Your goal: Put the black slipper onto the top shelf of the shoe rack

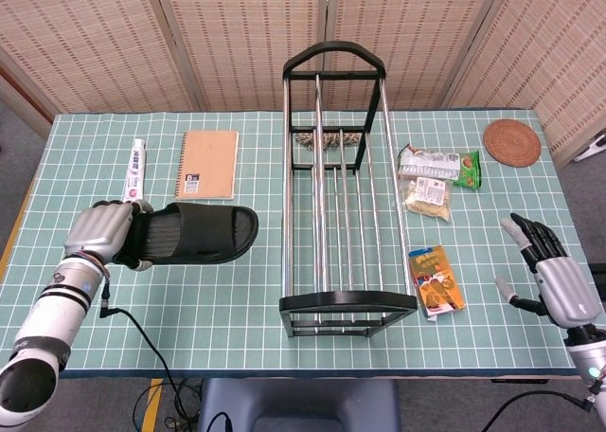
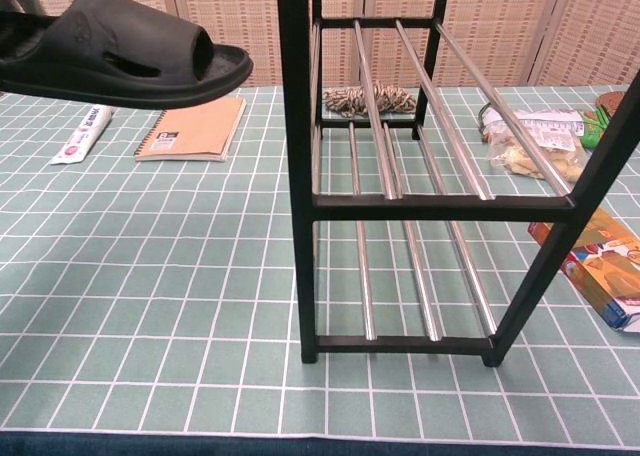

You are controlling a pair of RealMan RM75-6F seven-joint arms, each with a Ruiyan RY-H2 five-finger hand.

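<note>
1. While the left hand (image 1: 102,233) grips the heel end of the black slipper (image 1: 194,234), the shoe hangs level in the air over the table (image 1: 237,290), its toe pointing at the shoe rack (image 1: 339,195) and stopping just short of the near black post in the chest view.
2. Held by one end only, the slipper shows no sag at the toe, which suggests a light, fairly stiff foam or rubber sole; the molded strap looks softer and likelier to flex.
3. Judged from its matte surface, it should not slip easily, and the heel grip leaves the toe free to lead onto the top shelf (image 2: 420,96).
4. That shelf is only spaced metal rods, so the sole will probably need to lie across several of them to sit steady.
5. At the right side of the table, the right hand (image 1: 554,271) holds nothing, its fingers spread, well apart from the rack.
</note>
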